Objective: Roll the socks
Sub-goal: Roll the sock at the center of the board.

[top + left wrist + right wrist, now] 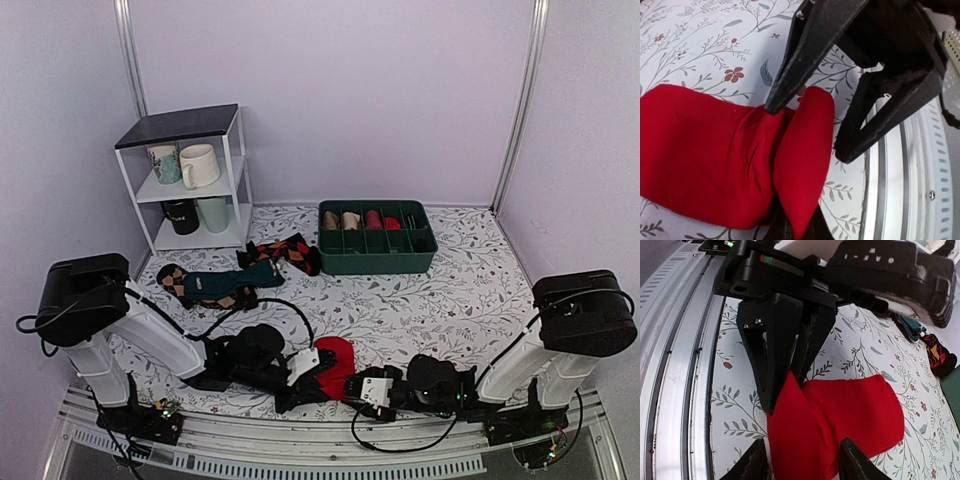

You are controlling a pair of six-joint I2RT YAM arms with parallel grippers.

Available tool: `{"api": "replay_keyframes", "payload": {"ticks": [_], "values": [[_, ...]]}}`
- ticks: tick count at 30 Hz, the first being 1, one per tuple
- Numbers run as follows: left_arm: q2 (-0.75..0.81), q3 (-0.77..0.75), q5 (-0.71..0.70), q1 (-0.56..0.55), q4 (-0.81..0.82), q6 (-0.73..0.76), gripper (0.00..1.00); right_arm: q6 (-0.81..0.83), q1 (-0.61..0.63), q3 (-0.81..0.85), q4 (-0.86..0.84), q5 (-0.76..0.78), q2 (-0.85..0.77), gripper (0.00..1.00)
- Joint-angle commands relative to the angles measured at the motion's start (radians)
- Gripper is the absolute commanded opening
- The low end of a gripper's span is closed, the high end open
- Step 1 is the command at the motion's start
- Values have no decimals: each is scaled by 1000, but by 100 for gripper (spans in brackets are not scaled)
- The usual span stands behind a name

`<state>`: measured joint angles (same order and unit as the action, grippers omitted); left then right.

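The red socks [336, 362] lie on the floral cloth near the front edge, between both grippers. In the left wrist view the socks [705, 155] lie flat with one end folded up into a ridge. My left gripper [797, 227] is shut on that folded end. In the right wrist view it [785, 387] pinches the tip of the fold. My right gripper [802, 460] is open, with a finger on each side of the raised fold of the socks [850, 410]. It also shows in the left wrist view [807, 131], jaws spread over the fold.
A dark teal sock [225, 285] and argyle socks [285, 252] lie at mid left. A green divided tray [378, 262] stands at the back. A white shelf [190, 125] with mugs is at back left. A metal rail [330, 445] runs along the near edge.
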<state>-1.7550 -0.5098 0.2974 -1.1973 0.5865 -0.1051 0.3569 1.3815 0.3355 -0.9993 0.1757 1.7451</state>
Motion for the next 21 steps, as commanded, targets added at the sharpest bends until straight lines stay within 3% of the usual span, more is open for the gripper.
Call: {"api": "replay_keyframes", "payload": {"ticks": [1,9,12,15,18,21], "values": [[-57,24,2,2,-177,2,0,-15,-14,17,23,-38,36,48],[-60,18,6,2,-182,7,0,-42,-16,33,41,-65,67,42],[-62,19,6,3,-179,7,0,-48,-20,44,64,-66,68,21],[-64,17,5,2,-179,9,0,-70,-31,61,112,-71,69,10],[-56,16,-22,2,-184,11,0,-131,-53,78,185,-100,69,4],[-1,29,-133,-14,-165,29,1,-200,-68,67,206,-145,78,4]]}}
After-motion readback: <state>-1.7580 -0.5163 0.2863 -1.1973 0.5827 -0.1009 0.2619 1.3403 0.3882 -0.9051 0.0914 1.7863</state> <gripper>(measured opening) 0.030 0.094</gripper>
